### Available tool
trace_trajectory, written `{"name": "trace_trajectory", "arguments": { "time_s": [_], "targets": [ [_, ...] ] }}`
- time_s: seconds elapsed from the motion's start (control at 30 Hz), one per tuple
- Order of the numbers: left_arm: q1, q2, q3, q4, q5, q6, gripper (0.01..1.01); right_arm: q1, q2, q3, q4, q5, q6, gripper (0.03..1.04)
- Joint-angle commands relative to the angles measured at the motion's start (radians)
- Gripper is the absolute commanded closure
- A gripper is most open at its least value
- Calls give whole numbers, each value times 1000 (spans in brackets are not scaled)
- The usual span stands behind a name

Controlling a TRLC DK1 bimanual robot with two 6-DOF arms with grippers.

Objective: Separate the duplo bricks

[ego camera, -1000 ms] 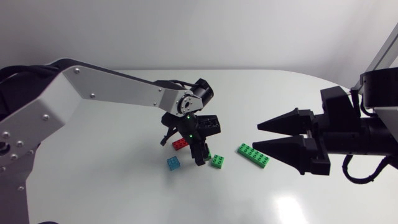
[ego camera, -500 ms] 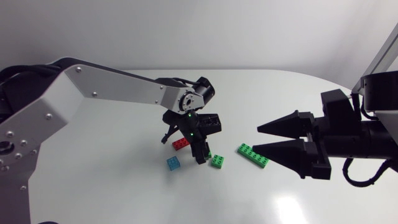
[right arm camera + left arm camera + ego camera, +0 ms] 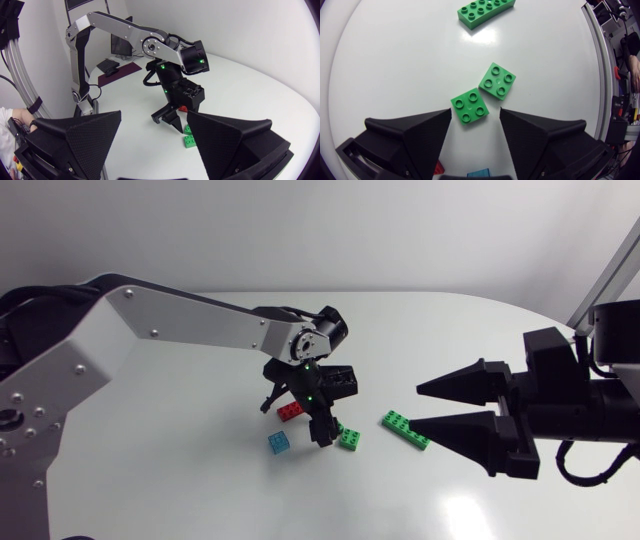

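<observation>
Evidently the near green brick [image 3: 470,105] is the one in hand for now: a small square block lying flat with its studs up, just ahead of and between the fingertips of the left gripper [image 3: 476,111]. That gripper is released, its fingers spread wider than the block and not pinching it. I judge the block to be hard, light, stiff plastic with smooth, rather slippery walls. The sound hold is therefore across two opposite flat sides, low down, never on the corners or the studs. It sits a little askew to the fingers, so a small wrist turn would likely be needed to square up. The far green brick [image 3: 497,81] lies corner to corner with it, so close that I cannot tell whether they touch. A careless squeeze could nudge that light neighbour along. Seen from above, with the left gripper as the dial's centre, a red brick [image 3: 290,411] lies at ten o'clock and a blue brick [image 3: 279,443] at eight. The long green brick [image 3: 406,430] lies at three, all on the white table [image 3: 180,480]. Farther out at three o'clock the right gripper [image 3: 415,406] hangs wide apart, holding nothing.
</observation>
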Motion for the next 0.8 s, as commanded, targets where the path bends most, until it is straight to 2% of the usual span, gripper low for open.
{"name": "trace_trajectory", "arguments": {
  "time_s": [0.0,0.27,0.5,0.67,0.77],
  "targets": [
    [-6,6,11,-10,-8,-24,198,-7,-15,-28,-22,8,-11,87],
    [21,-92,-12,-3,-8,-57,59,-7,-69,-18,-33,114,-9,77],
    [63,-218,-75,42,-49,-125,46,-7,-119,-14,-25,226,-8,70],
    [71,-336,-162,82,-124,-174,46,-12,-161,-16,-16,322,-14,70],
    [61,-425,-243,134,-232,-188,44,-15,-194,-14,-24,384,-8,70]
  ]
}}
